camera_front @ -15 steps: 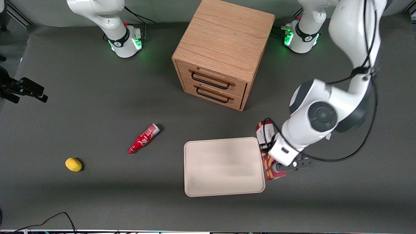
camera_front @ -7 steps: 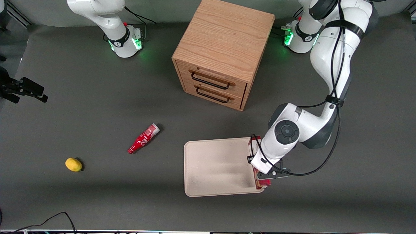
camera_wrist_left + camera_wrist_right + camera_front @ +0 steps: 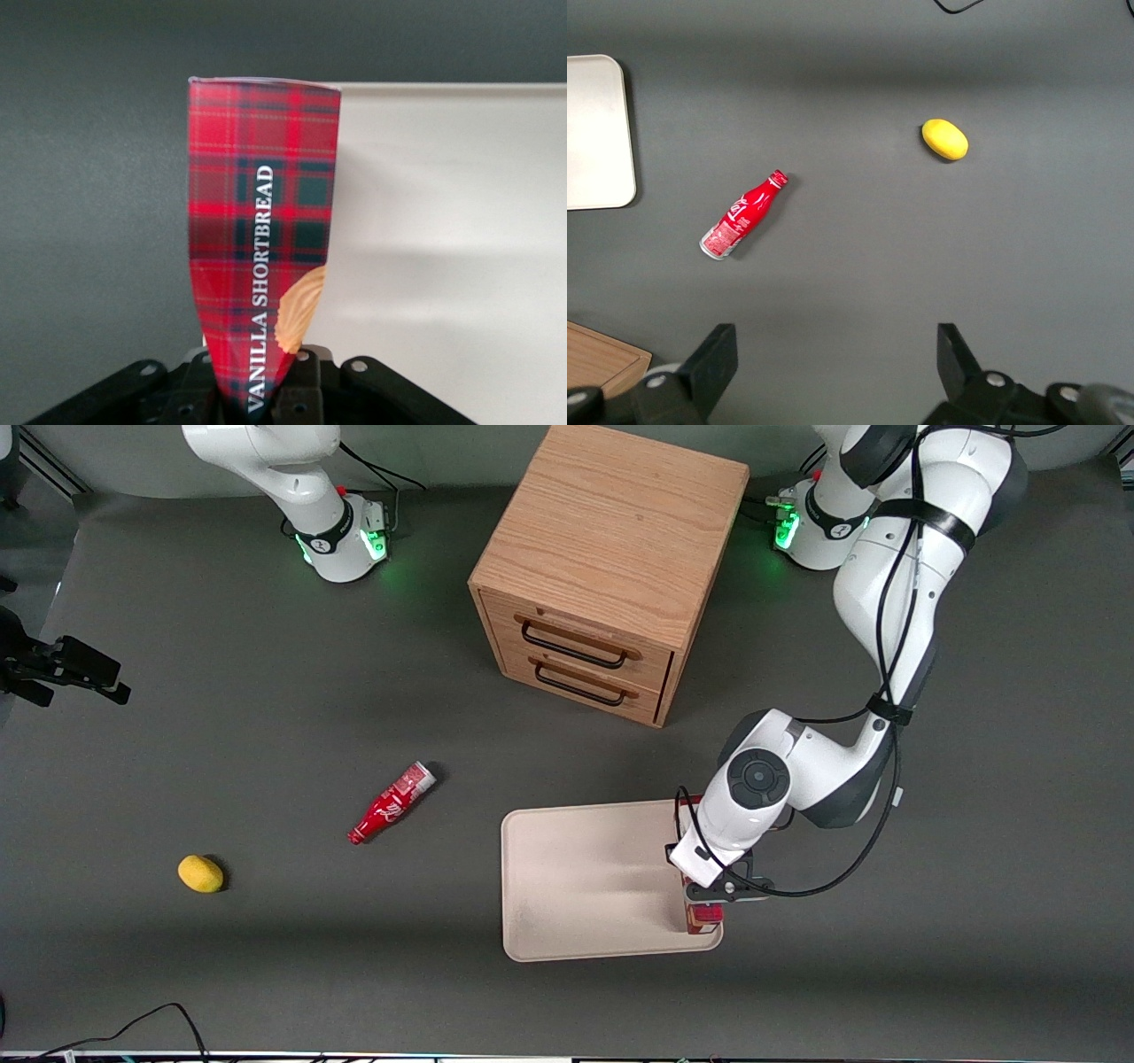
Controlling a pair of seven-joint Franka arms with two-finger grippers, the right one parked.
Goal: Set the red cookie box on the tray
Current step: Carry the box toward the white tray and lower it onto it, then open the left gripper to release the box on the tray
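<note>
Even overhead light; soft shadows on the dark grey counter (image 3: 266, 957); the red plaid box's (image 3: 263, 239) near end blurred.

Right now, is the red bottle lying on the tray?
No, the red bottle lies on the dark table, apart from the tray, where the hand holds the red cookie box.
</note>
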